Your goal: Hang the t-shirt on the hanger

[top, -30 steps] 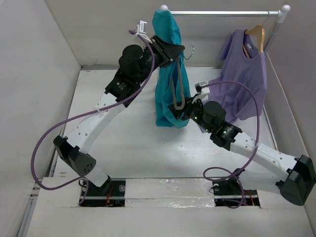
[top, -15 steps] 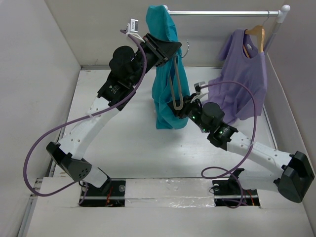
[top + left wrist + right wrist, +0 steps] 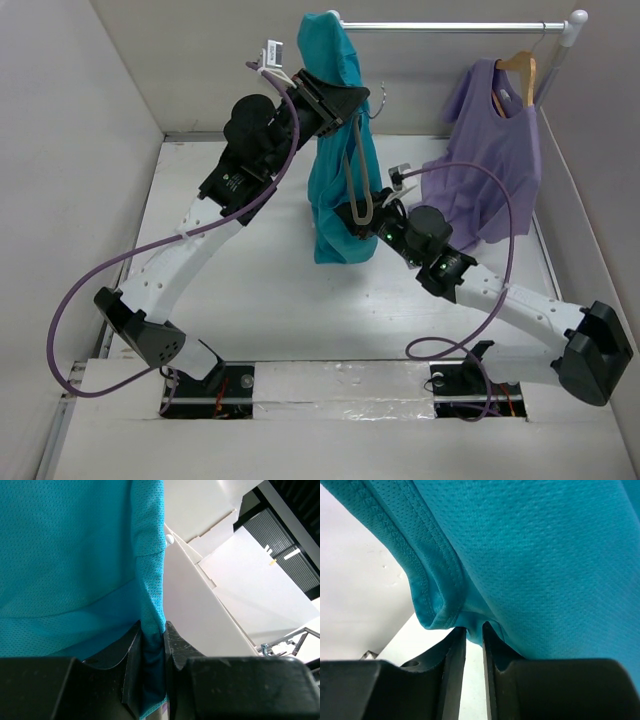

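The teal t-shirt (image 3: 338, 190) hangs in a long drape from near the rail's left end, clear of the table. My left gripper (image 3: 352, 100) is shut on its upper part; the left wrist view shows teal cloth (image 3: 75, 555) pinched between the jaws of the gripper (image 3: 152, 632). The thin grey hanger (image 3: 359, 185) lies against the shirt's right side, its hook (image 3: 379, 99) by the left gripper. My right gripper (image 3: 362, 220) is shut on the shirt's lower part by the hanger's bottom end; the right wrist view shows a hemmed fold (image 3: 440, 595) held between the jaws of the gripper (image 3: 474, 632).
A lilac top (image 3: 495, 160) hangs on a wooden hanger (image 3: 518, 68) from the metal rail (image 3: 450, 27) at the back right. White walls close in the table (image 3: 250, 290) on the left, back and right.
My left gripper has lifted the shirt's top up and to the left, toward the rail's end. My right gripper has shifted slightly left with the lower cloth. Little has moved in the last half second.
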You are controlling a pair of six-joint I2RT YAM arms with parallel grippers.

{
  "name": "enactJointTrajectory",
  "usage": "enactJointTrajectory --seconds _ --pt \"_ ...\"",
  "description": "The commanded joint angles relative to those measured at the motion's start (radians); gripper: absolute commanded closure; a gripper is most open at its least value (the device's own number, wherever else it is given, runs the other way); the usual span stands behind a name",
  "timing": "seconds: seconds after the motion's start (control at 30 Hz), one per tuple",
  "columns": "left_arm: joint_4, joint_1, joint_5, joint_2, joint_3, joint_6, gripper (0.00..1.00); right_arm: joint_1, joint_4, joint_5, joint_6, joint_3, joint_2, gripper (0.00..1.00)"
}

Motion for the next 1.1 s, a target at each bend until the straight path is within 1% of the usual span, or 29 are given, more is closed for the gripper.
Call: enactJointTrajectory --seconds 0.0,0.03,0.07,0.1,0.13,0.27,0.3,0.33,0.4,0.5,0.53,0.57,0.67,0.7,0.77,0.8,0.9,1.0,1.07 --pt "0.075 -0.006 -0.012 -0.030 0.046 0.005 1.00 0.009 0.106 -0.030 0.013 0.054 0.006 0.77" --pt "0.074 -0.006 -0.014 -0.032 0.046 0.008 1.00 0.009 0.111 -0.034 0.018 0.052 0.006 0.81" --pt "0.072 -0.006 -0.014 -0.030 0.046 0.008 1.00 0.009 0.118 -0.034 0.022 0.051 0.006 0.89" --pt "0.071 -0.006 -0.014 -0.029 0.047 0.010 1.00 0.009 0.126 -0.034 0.027 0.049 0.005 0.92" --pt "0.065 -0.006 -0.012 -0.027 0.050 0.019 1.00 0.009 0.118 -0.032 0.028 0.051 0.002 1.00" --pt "0.042 -0.006 -0.041 -0.023 0.067 0.054 1.00 0.009 0.080 -0.018 0.027 0.041 -0.041 1.00" --pt "0.045 -0.006 -0.050 -0.026 0.064 0.065 1.00 0.009 0.040 -0.015 0.025 0.040 -0.054 1.00" --pt "0.048 -0.006 -0.090 -0.026 0.062 0.077 1.00 0.009 0.016 -0.015 0.025 0.038 -0.086 1.00" --pt "0.069 -0.006 -0.109 -0.027 0.056 0.106 1.00 0.009 -0.062 -0.027 0.025 0.031 -0.123 1.00" --pt "0.135 0.012 -0.150 -0.032 0.029 0.145 1.00 0.009 -0.183 -0.058 0.033 0.011 -0.199 1.00" --pt "0.152 0.021 -0.167 -0.029 0.023 0.153 1.00 0.009 -0.213 -0.092 0.039 0.002 -0.218 1.00" --pt "0.189 0.021 -0.176 -0.027 0.013 0.163 1.00 0.009 -0.237 -0.109 0.045 -0.012 -0.260 1.00" --pt "0.268 0.021 -0.210 -0.013 -0.019 0.212 1.00 0.009 -0.348 -0.130 0.056 -0.022 -0.314 1.00" --pt "0.289 0.021 -0.213 -0.003 -0.023 0.219 1.00 0.009 -0.404 -0.126 0.057 -0.015 -0.343 1.00" --pt "0.330 0.021 -0.239 0.009 -0.034 0.245 1.00 0.009 -0.434 -0.110 0.054 -0.006 -0.367 1.00" --pt "0.345 0.021 -0.239 0.022 -0.036 0.246 1.00 0.009 -0.510 -0.109 0.044 0.021 -0.373 1.00" --pt "0.381 0.021 -0.233 0.054 -0.016 0.263 1.00 0.009 -0.596 -0.135 0.012 0.067 -0.356 1.00" --pt "0.391 0.021 -0.219 0.065 -0.005 0.275 1.00 0.009 -0.652 -0.146 0.005 0.112 -0.360 1.00" --pt "0.408 0.021 -0.204 0.057 -0.040 0.286 1.00 0.009 -0.673 -0.117 0.016 0.136 -0.380 1.00"
